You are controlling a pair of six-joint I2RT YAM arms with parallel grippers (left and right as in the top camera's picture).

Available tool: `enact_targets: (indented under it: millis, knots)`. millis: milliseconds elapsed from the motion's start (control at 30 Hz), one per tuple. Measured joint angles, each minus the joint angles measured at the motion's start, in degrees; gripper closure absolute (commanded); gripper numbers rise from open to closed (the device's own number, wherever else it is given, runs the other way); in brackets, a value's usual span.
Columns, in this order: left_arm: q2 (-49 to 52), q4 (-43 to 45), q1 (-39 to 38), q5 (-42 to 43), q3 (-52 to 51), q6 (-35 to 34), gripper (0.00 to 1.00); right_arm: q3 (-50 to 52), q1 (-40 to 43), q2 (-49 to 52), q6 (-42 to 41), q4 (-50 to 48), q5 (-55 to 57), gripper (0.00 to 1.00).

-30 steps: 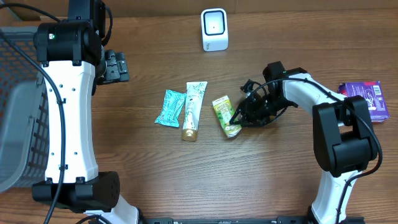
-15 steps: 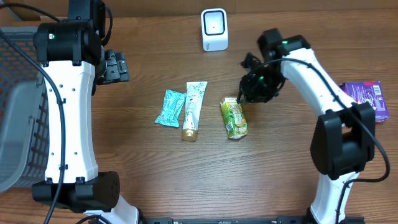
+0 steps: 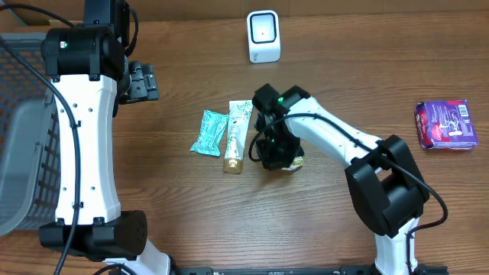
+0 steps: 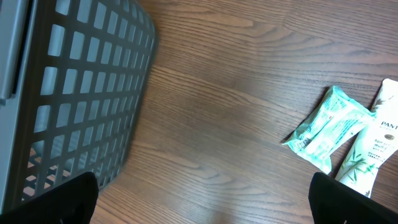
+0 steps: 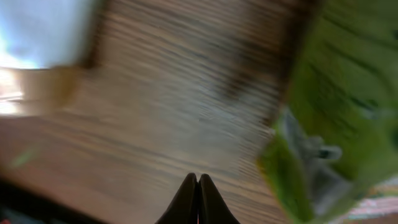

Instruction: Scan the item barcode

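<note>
Our right pincer (image 5: 198, 186) is closed, tips pressed together with nothing between them. The green packet (image 5: 336, 93), which we judge is the item meant for scanning, lies flat on the counter (image 3: 191, 214) just beside those tips, to their right in the blurred wrist view, and is not gripped. Well beyond the pincer, the white scanner (image 3: 263, 36) stands upright with its window facing up, likely so a barcode can be held up to it. On the pincer's other side lie a tube (image 3: 238, 134) and a teal packet (image 3: 208, 132). Our left pincer (image 3: 142, 82) hangs wide open and empty near the basket (image 3: 19, 76), seemingly parked out of the way.
</note>
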State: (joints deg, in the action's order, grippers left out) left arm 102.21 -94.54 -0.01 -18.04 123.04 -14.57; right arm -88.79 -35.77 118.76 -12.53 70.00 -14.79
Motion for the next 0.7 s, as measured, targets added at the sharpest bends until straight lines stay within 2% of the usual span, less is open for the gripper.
enact_targets:
  millis: [367, 567, 600, 700]
  knots:
    - [0.0, 0.0, 0.0, 0.0, 0.0, 0.0, 0.0, 2.0, 4.5, 0.0, -8.4, 0.3, 24.7, 0.96]
    - [0.0, 0.0, 0.0, 0.0, 0.0, 0.0, 0.01, 2.2, 13.9, 0.0, -7.4, -8.5, 36.3, 0.95]
    - [0.0, 0.0, 0.0, 0.0, 0.0, 0.0, 0.0, 2.2, 15.5, 0.0, -6.9, -10.1, 37.1, 0.86]
    - [0.0, 0.0, 0.0, 0.0, 0.0, 0.0, 0.0, 1.4, 20.4, 0.0, -5.0, -11.7, 35.4, 0.66]
